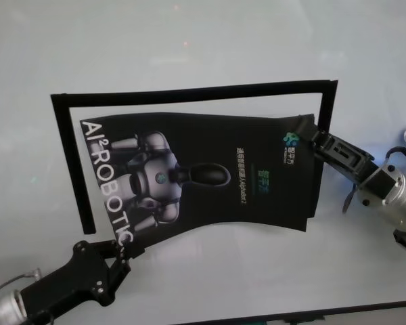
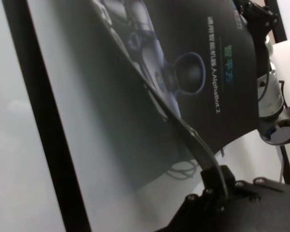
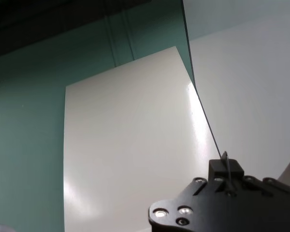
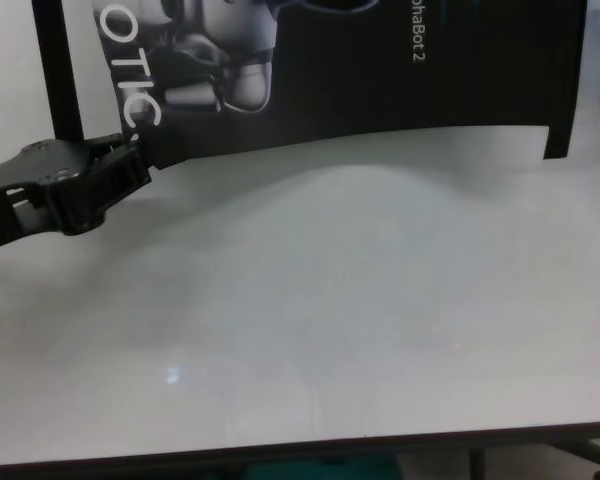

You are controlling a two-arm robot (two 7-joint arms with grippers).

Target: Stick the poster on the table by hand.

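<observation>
One poster (image 1: 210, 172); two hands pinching it: left hand (image 1: 122, 254), right hand (image 1: 304, 132); one table (image 1: 189, 40).

We see a wide, pale grey-white counter (image 1: 203, 40) with a glossy top that carries soft reflections, and a thin dark front edge in the chest view. In the right wrist view, a teal surface (image 3: 29, 121) lies behind a white panel (image 3: 130, 145).

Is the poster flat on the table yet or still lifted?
Lifted. The poster sags between the left end effector at its near-left corner and the right end effector at its far-right corner; its near edge arches above the table.
</observation>
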